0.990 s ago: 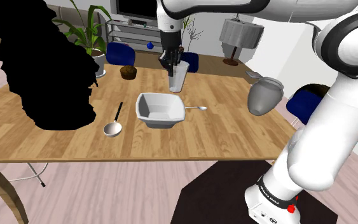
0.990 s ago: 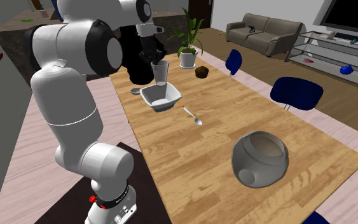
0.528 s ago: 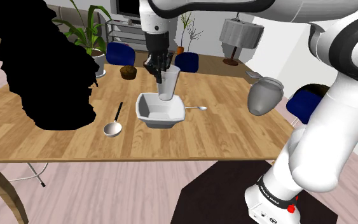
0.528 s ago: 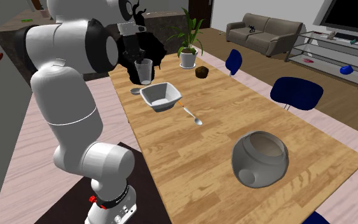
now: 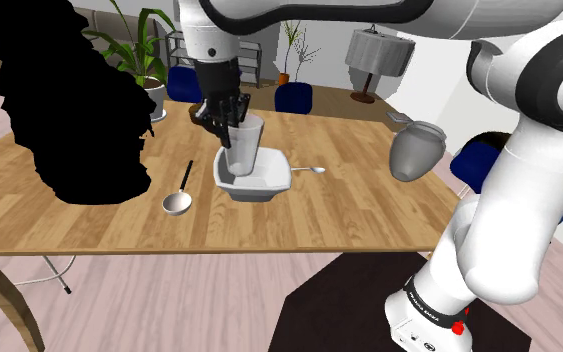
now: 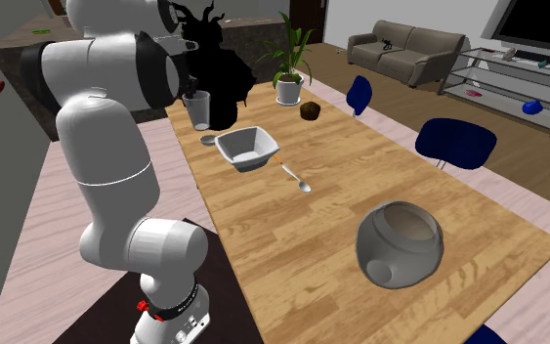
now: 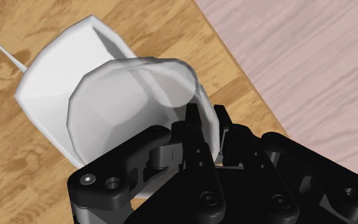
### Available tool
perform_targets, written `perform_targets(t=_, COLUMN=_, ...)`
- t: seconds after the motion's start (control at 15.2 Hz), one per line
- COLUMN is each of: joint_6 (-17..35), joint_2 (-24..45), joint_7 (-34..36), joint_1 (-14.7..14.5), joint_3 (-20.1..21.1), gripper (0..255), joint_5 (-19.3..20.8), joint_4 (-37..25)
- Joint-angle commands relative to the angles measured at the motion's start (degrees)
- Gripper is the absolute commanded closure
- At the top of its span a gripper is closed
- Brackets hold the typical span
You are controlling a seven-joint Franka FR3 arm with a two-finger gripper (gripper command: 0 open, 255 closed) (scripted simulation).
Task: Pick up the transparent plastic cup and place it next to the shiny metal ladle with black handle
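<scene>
Place: I see a home's living-dining room.
Seating: grey sofa (image 6: 406,41), blue chairs (image 6: 455,143) by the wooden table (image 6: 331,220).
Furnishings: potted plant (image 6: 287,61), lamp (image 5: 377,52), television shelf (image 6: 512,70).

The pale, translucent faceted cup (image 5: 242,147) hangs upright above the table (image 5: 89,225), its rim pinched in the gripper (image 5: 230,127). To the shoulder view's left of it the ladle (image 5: 180,188) lies flat on the table, its silvery bowl toward the near edge and its black handle pointing away.
</scene>
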State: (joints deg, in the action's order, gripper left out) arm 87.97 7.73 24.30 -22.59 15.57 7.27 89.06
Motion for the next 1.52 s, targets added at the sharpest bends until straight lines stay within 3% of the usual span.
perform_targets(t=0.0, joint_6=1.4, joint_2=-0.2, joint_7=0.6, joint_1=-0.2, joint_3=0.2, gripper=255, joint_5=-0.1, joint_4=1.6)
perform_targets(t=1.45, joint_6=17.8, joint_2=1.4, joint_7=2.4, joint_1=0.0, joint_3=-0.1, gripper=255, joint_5=0.7, joint_4=16.5)
